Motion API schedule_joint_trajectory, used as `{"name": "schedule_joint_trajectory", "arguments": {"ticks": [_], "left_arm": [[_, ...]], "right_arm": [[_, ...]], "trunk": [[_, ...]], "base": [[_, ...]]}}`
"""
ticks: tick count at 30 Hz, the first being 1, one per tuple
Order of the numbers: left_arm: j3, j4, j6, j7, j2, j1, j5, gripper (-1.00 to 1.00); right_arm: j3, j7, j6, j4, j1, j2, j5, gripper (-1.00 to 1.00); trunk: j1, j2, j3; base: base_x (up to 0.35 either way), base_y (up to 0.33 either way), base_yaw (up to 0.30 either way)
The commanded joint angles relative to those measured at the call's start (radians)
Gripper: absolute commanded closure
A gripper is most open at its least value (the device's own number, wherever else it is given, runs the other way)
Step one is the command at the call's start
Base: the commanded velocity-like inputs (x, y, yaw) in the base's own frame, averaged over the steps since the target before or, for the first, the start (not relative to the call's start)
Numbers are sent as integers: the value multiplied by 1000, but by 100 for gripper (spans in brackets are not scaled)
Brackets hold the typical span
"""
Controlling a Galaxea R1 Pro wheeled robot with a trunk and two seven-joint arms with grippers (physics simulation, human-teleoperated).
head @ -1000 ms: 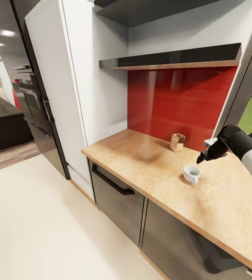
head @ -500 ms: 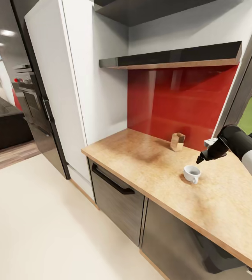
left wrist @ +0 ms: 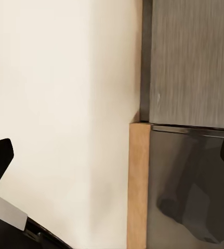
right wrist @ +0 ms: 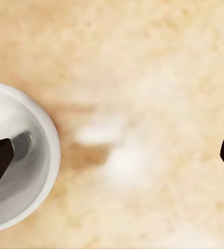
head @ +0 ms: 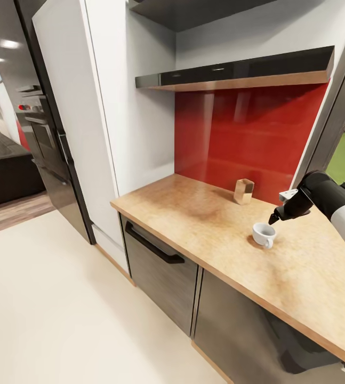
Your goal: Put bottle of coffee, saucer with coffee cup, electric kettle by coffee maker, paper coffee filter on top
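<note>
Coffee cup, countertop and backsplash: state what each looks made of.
Coffee cup: likely glazed ceramic, plain white and smooth.
Countertop: wood-look, perhaps laminate, mottled tan grain, matte.
Backsplash: glossy red panel, maybe glass or lacquer; it mirrors the shelf above.

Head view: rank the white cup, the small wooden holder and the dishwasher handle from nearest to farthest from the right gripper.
1. The white cup, on the countertop just below the right gripper.
2. The small wooden holder, farther back by the red wall panel.
3. The dishwasher handle, on the cabinet front below the counter edge, well off to the left.
</note>
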Motion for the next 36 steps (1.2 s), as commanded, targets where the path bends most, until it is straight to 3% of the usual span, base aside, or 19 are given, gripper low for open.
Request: {"name": "schedule_joint_trajectory", "arguments": {"ticks": [1, 9, 13, 36], "left_arm": [[-7, -1, -1, -2, 0, 0, 7, -100], [-7, -1, -1, -2, 0, 0, 7, -100], [-7, -1, -1, -2, 0, 0, 7, -100], [-7, 0, -1, -2, 0, 0, 7, -100]], "right_arm": [[2, 11, 1, -2, 0, -1, 9, -100], [0, 24, -1, -3, 0, -1, 6, -100], [0, 28, -2, -3, 0, -1, 5, -100], [2, 31, -2, -2, 0, -1, 4, -100]], "trunk": [[0, 0, -1], [0, 0, -1], [15, -28, -13], [15, -28, -20]], "base": [[0, 0, 0], [0, 0, 0], [0, 0, 0], [0, 0, 0]]}}
